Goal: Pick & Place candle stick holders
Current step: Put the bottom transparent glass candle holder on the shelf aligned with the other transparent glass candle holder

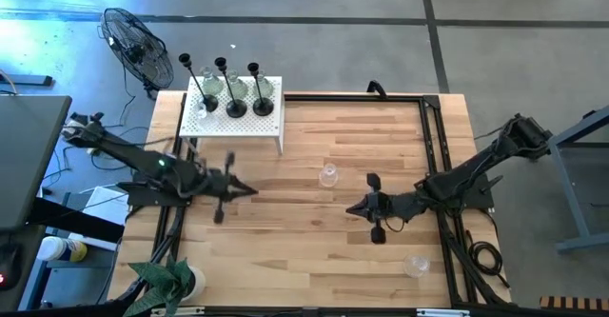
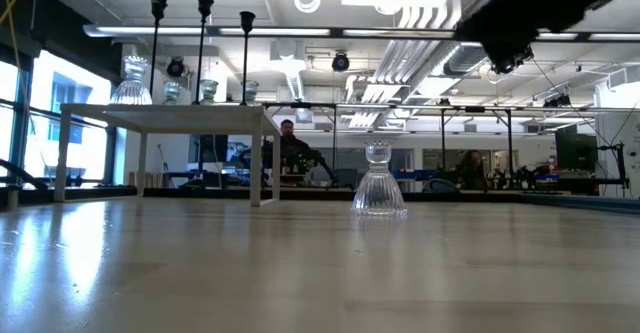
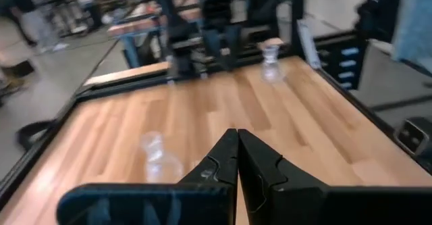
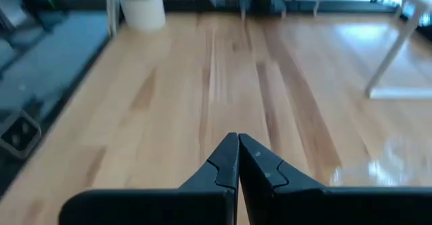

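Note:
Three black candle stick holders (image 1: 235, 108) stand by their round bases on the white perforated stand (image 1: 266, 127) at the table's far left, with several clear glass ones (image 1: 211, 87) among them. Their stems show in the low view (image 2: 203, 43). One clear glass holder (image 1: 329, 175) stands on the table's middle; it also shows in the low view (image 2: 379, 183) and the left wrist view (image 3: 154, 154). Another clear glass holder (image 1: 415, 265) stands near the right front. My left gripper (image 1: 249, 189) is shut and empty left of the middle one. My right gripper (image 1: 350, 208) is shut and empty, to that holder's near right.
A black wire-cage fan (image 1: 138, 46) stands beyond the table's far left corner. A potted plant (image 1: 171, 281) sits at the near left corner. A black frame (image 1: 433, 155) runs along the right side. People sit in the room behind (image 2: 290, 143).

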Robot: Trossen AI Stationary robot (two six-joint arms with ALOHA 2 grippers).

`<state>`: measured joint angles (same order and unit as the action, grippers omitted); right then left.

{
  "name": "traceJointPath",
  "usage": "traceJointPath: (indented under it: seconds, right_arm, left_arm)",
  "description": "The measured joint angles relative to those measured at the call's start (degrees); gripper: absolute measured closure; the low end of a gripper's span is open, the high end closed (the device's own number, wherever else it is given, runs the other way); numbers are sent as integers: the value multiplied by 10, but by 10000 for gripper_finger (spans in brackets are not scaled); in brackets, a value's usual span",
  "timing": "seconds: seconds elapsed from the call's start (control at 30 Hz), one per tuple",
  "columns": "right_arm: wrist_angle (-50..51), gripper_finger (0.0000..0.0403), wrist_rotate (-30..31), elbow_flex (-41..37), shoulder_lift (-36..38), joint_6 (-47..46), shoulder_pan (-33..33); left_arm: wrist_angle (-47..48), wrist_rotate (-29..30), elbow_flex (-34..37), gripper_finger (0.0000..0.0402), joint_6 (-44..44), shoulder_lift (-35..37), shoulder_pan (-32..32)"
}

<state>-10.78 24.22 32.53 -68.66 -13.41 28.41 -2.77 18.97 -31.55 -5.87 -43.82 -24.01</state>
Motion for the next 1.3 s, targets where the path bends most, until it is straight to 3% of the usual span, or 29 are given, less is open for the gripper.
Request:
traceJointPath:
  seconds: [0.33,0.5,0.7,0.87,1.03,1.17,1.3]
  right_arm:
    - [366,402,24,103,4,-284,102]
    - [506,402,-33,181,-32,-449,180]
    - [705,390,-113,321,-129,-669,277]
    - [803,318,-155,413,-205,-796,327]
    - [845,220,-190,441,-253,-902,354]
    - [842,159,-157,441,-269,-929,367]
    - [840,130,-131,441,-273,-931,373]
  left_arm:
    - [-278,-4,9,401,-44,-233,-50]
    - [-355,-14,9,401,-42,-303,-50]
    - [-368,-15,9,401,-39,-317,-49]
    - [-368,-15,9,401,-38,-317,-49]
    - [-361,-15,9,401,-29,-317,-49]
    - [-361,-19,9,401,-28,-317,-49]
    - [-361,-19,9,401,-28,-317,-49]
